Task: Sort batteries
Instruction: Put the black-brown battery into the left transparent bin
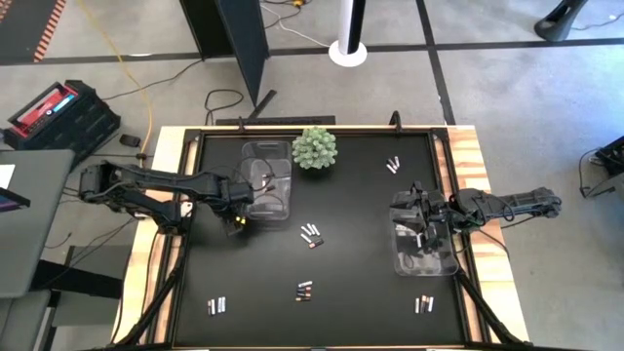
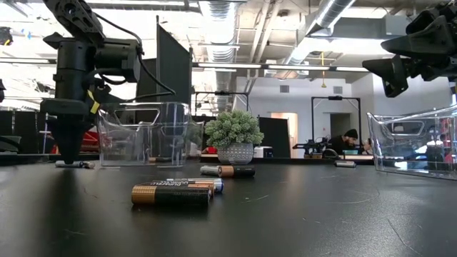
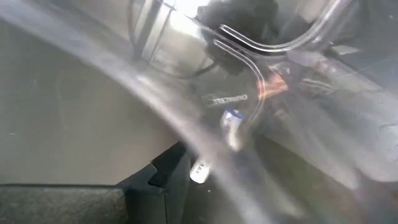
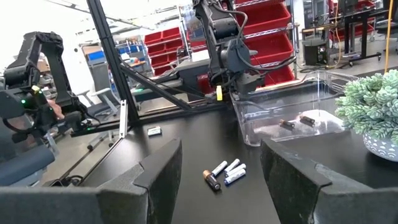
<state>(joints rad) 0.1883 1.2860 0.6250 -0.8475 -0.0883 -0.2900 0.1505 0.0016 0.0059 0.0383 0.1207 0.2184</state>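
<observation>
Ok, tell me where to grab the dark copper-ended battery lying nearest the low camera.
Take the dark battery at mid-body, from straight above. It lies flat on its side on the table, so only its round flanks offer a grip. Another battery lies close behind it, so the far finger probably has little room.

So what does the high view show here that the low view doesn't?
Only the high view shows the battery pairs near the front edge and, the pair at the back right. Only the low view shows a person in the room behind. Both show the plant, the left bin and the left gripper.
</observation>
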